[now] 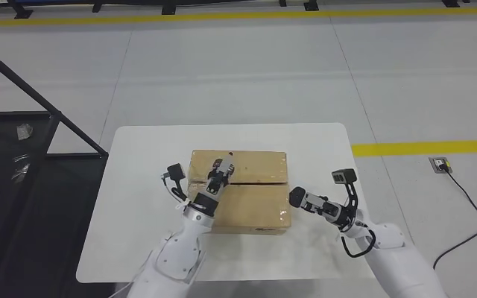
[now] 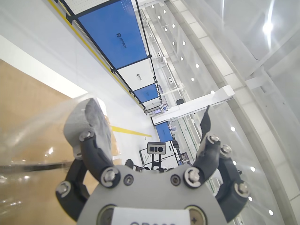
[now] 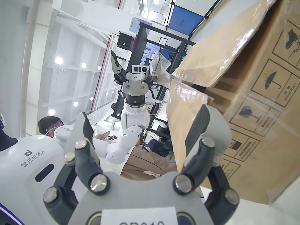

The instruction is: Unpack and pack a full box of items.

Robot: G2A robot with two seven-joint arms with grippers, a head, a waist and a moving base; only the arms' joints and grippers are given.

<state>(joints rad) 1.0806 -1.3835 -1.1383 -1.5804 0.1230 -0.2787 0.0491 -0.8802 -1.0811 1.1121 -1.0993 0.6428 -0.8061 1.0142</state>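
Observation:
A brown cardboard box [image 1: 246, 208] with clear tape on its top flaps stands in the middle of the white table [image 1: 141, 223]. In the right wrist view the box [image 3: 253, 76] shows its two top flaps slightly ajar at the seam. My left gripper [image 1: 220, 170] is over the seam near the box's left end. It is open, and one of its fingers [image 2: 93, 120] touches the taped flap [image 2: 28, 108]. My right gripper [image 1: 297, 197] is open at the box's right end, one finger [image 3: 204, 127] lying against the cardboard. The left gripper [image 3: 137, 63] shows farther off in the right wrist view.
A black frame rack [image 1: 30, 149] stands just left of the table. There is bare table in front of the box and to both sides. A yellow floor line [image 1: 410, 147] and a floor socket [image 1: 440, 164] lie to the right.

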